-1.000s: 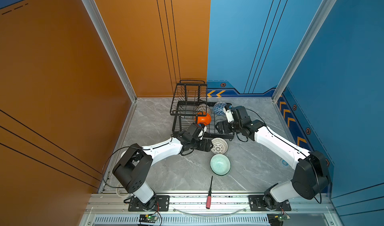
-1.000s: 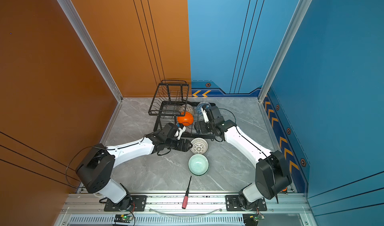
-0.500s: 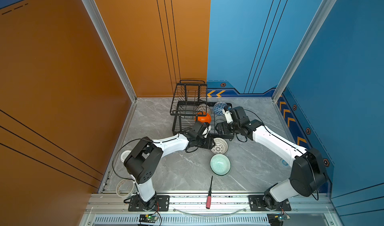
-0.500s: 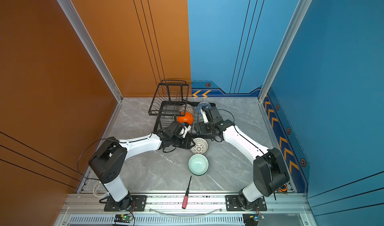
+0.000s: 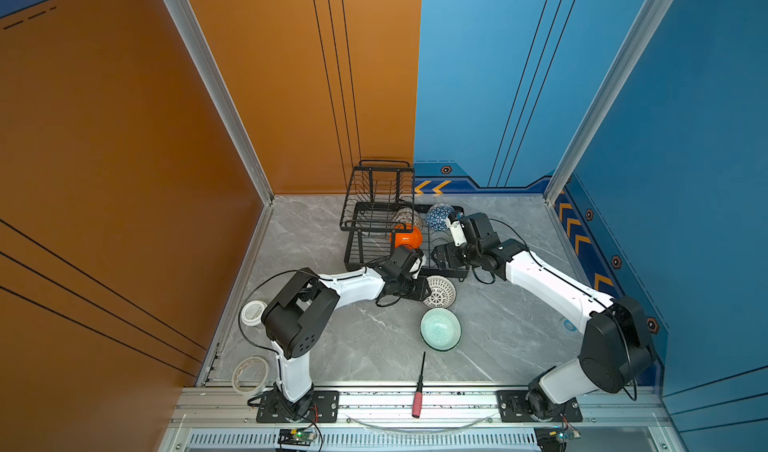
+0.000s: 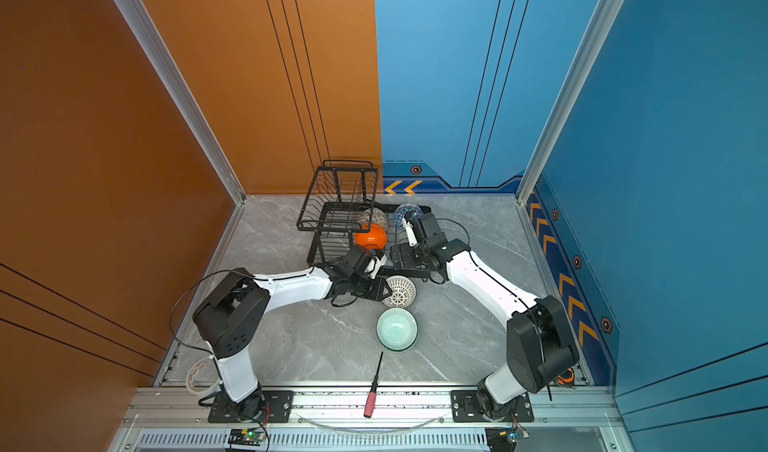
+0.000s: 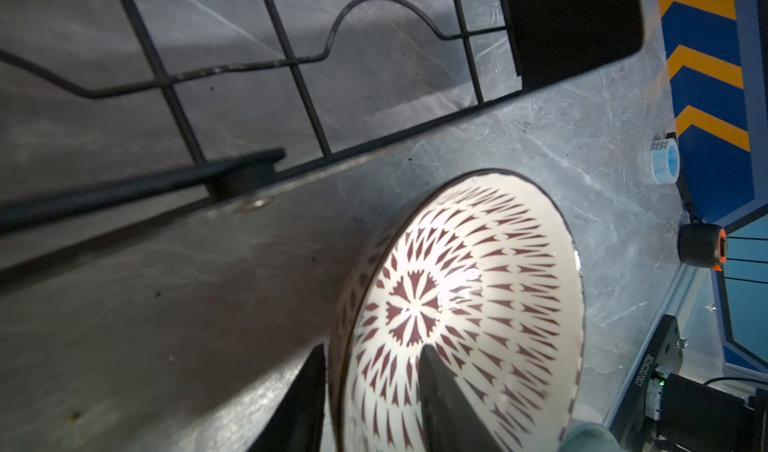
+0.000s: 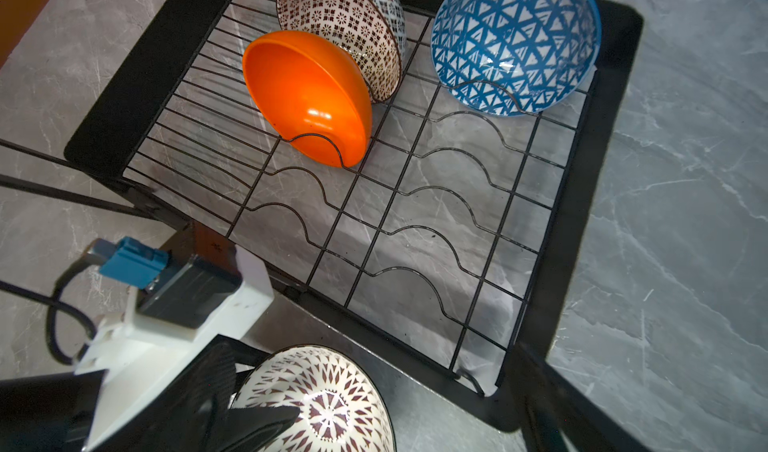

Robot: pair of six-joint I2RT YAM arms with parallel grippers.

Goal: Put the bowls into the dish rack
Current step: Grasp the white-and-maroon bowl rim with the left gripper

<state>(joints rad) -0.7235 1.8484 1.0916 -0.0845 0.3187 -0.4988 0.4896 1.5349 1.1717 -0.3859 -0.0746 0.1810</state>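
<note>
**Black wire rack holds three bowls, two sit outside it**

On the rack (image 8: 590, 221), three bowls stand on edge in the wavy slots of the low tray. The orange bowl (image 8: 307, 96) leans against the dotted bowl (image 8: 340, 26) behind it, and the blue triangle bowl (image 8: 515, 42) is in the next row beside them. The front slots hold nothing.

The lattice bowl (image 5: 439, 291) rests on the grey worktop (image 5: 365, 346), just beside the rack's front edge. The left hand (image 7: 372, 350) has one finger inside this bowl and one outside its wall, straddling the rim. I cannot tell whether they press on it.

The mint bowl (image 5: 440, 328) sits upright on the worktop, near the lattice bowl and closer to the arm bases.

The right hand (image 5: 442, 258) hovers over the front of the tray, fingers spread wide and holding nothing.

A red-handled screwdriver (image 5: 419, 387) lies at the worktop's near edge.
</note>
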